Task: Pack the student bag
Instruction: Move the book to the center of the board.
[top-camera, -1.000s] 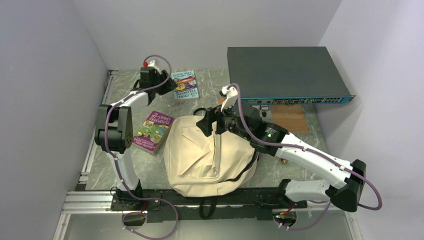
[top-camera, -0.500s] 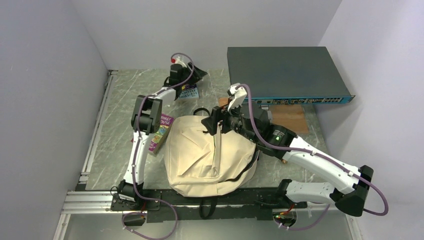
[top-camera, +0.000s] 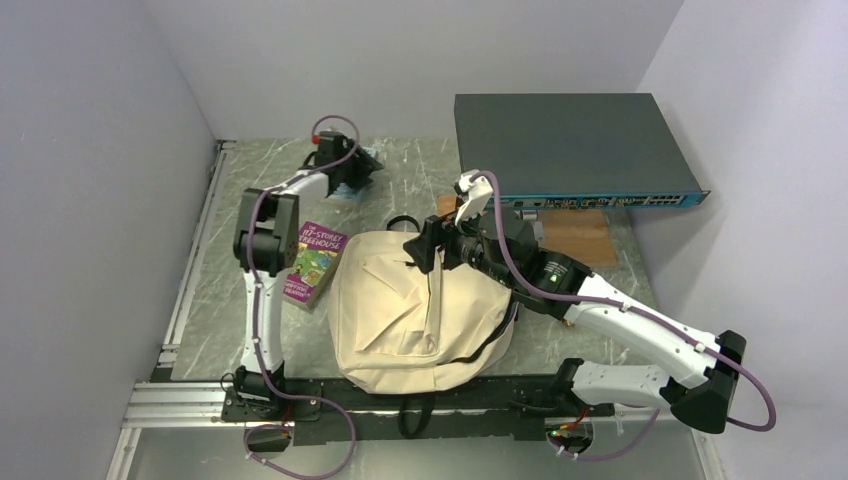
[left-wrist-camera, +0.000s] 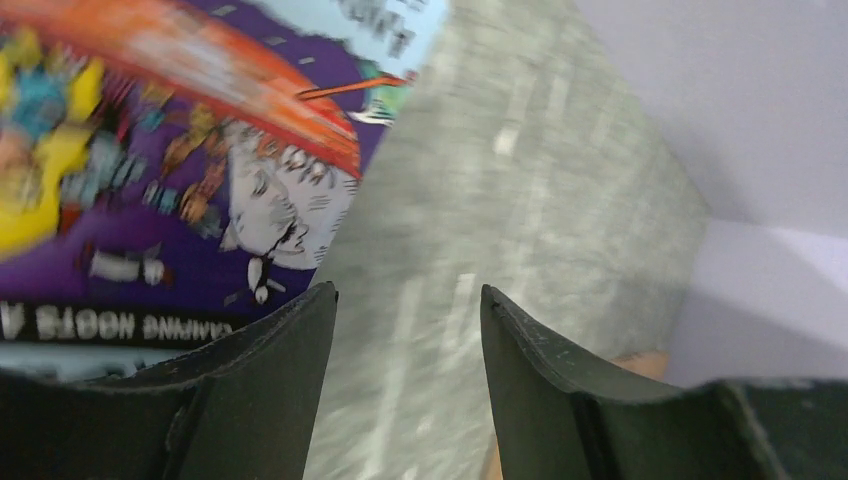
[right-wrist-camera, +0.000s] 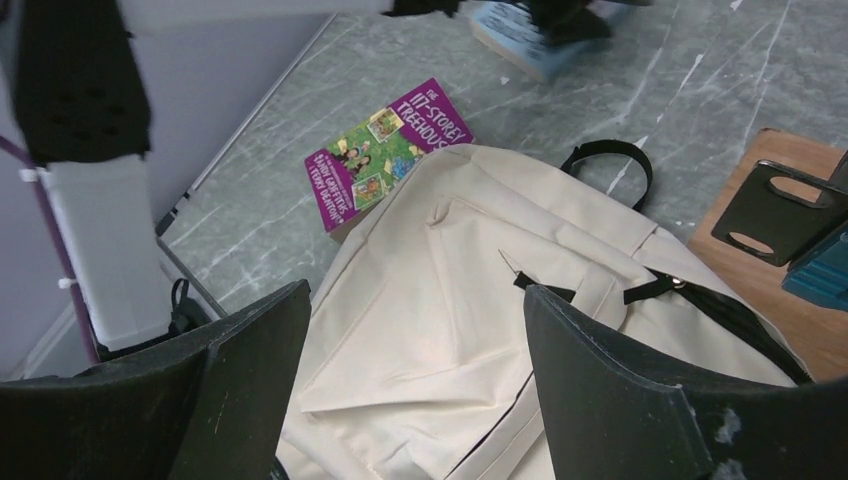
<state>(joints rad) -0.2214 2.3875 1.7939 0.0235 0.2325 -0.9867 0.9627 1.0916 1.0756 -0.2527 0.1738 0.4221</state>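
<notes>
- student bag (top-camera: 420, 310): cream, lying flat on the table (top-camera: 215, 300), centre, by the near edge.
- right fingers (right-wrist-camera: 250, 370): spread wide, empty, hovering above the bag's top end.
- purple book (top-camera: 312, 262): flat, against the bag's left edge.
- blue book (left-wrist-camera: 150, 150): far left corner; left fingers (left-wrist-camera: 270, 380) parted at its edge, seemingly gripping nothing (view blurred).
- dark flat box (top-camera: 570, 145): far right.

Centre-front the student bag (top-camera: 420, 310), book (top-camera: 312, 262) just left, second book (left-wrist-camera: 150, 180) behind-left, switch box (top-camera: 570, 145) behind-right
</notes>
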